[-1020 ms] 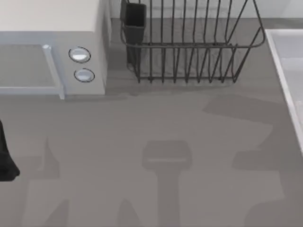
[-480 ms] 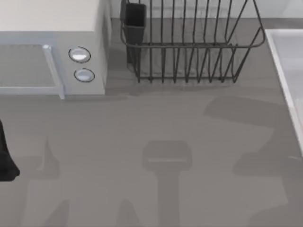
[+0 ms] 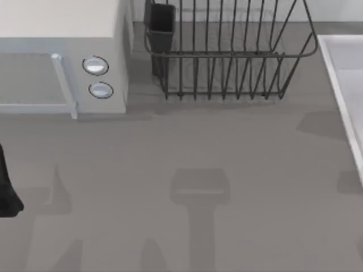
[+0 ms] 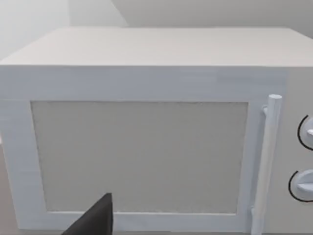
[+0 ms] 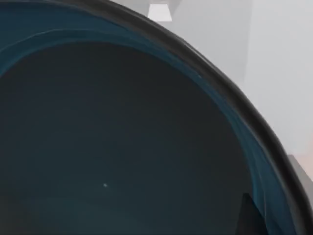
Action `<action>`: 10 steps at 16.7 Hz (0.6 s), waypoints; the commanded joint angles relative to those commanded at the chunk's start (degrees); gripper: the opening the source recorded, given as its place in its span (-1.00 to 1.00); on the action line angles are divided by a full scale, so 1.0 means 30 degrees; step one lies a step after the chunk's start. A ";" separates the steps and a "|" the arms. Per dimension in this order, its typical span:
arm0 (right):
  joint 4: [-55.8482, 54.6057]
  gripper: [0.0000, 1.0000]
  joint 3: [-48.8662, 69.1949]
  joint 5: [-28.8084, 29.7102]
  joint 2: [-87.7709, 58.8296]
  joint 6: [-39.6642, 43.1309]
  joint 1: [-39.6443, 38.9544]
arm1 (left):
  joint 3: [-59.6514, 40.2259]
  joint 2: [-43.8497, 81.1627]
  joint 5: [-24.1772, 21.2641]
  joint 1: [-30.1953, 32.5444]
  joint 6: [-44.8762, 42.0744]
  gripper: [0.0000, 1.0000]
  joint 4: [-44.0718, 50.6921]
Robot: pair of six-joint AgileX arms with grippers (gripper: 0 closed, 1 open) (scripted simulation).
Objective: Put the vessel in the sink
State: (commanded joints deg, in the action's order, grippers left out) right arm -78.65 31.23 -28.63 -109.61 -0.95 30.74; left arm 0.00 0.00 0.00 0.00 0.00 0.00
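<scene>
The vessel (image 5: pixel 122 142) is right in front of the right wrist camera, its dark blue-grey inside ringed by a blue band and a dark rim. One dark fingertip (image 5: pixel 247 218) of my right gripper rests against its inner wall near the rim, so the gripper is shut on it. The sink (image 3: pixel 336 85) shows as a pale basin with a raised light rim at the table's right edge in the top view. My left arm (image 3: pixel 7 190) is parked at the table's left edge, facing the microwave.
A white microwave (image 3: pixel 62 68) (image 4: pixel 146 132) with two round knobs stands at the back left. A black wire dish rack (image 3: pixel 227 56) stands at the back middle, close to the sink's rim. Grey tabletop (image 3: pixel 187 170) spreads in front of them.
The arm shadows on the right half of the table have slid right, towards the sink. My left arm has stayed still.
</scene>
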 joint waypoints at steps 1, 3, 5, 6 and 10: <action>-0.1501 -1.00 -0.0190 0.0012 -0.1167 0.0019 -0.0013 | 0.0000 0.0000 0.0000 0.0000 0.0000 1.00 0.0000; -0.4054 -1.00 -0.0555 0.0051 -0.3207 0.0041 -0.0062 | 0.0000 0.0000 0.0000 0.0000 0.0000 1.00 0.0000; -0.5802 -1.00 -0.0852 0.0099 -0.4733 0.0043 -0.0115 | 0.0000 0.0000 0.0000 0.0000 0.0000 1.00 0.0000; -0.6370 -1.00 -0.0958 0.0120 -0.5270 0.0041 -0.0136 | 0.0000 0.0000 0.0000 0.0000 0.0000 1.00 0.0000; -0.6907 -1.00 -0.1066 0.0140 -0.5794 0.0039 -0.0162 | 0.0000 0.0000 0.0000 0.0000 0.0000 1.00 0.0000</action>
State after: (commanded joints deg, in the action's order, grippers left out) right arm -99.37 28.04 -28.21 -126.99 -0.83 30.25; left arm 0.00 0.00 0.00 0.00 0.00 0.00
